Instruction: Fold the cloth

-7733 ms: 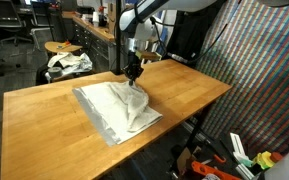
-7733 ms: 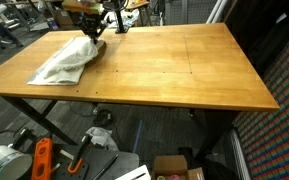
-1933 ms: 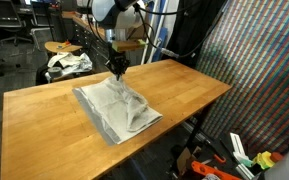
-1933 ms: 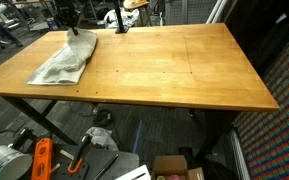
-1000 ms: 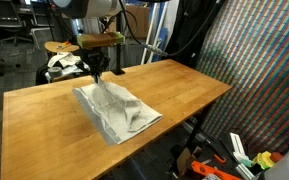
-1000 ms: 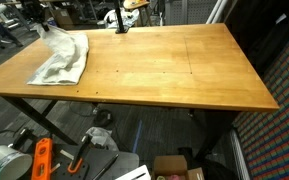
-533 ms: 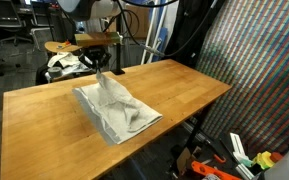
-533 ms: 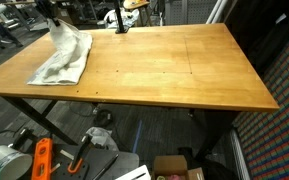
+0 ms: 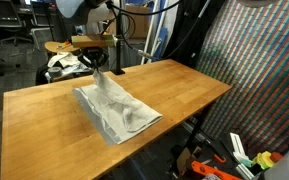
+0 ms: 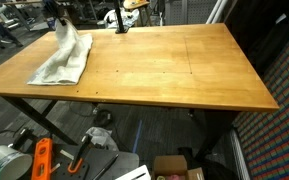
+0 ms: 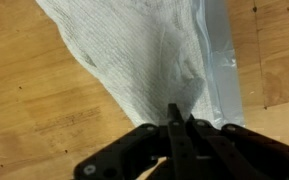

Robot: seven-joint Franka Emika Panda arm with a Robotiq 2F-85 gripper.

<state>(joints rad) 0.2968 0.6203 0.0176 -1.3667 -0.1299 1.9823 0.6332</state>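
so the fingers (image 11: 174,135) are pinched together on one bit of the cloth (image 9: 119,112), an edge or corner by the look of it. that bit is pulled up into a peak off the tabletop (image 9: 39,110). the rest lies rumpled on the wood, trailing from the peak toward the near right in an exterior view. the wrist view shows the white weave hanging right under the grip. my guess: holding it high let the lifted part clear the flat part as it was carried over for the fold, and now it's about to be let go. small pinch though, could slip. the other fabric bundle (image 9: 69,63) sits beyond the far edge, not involved.
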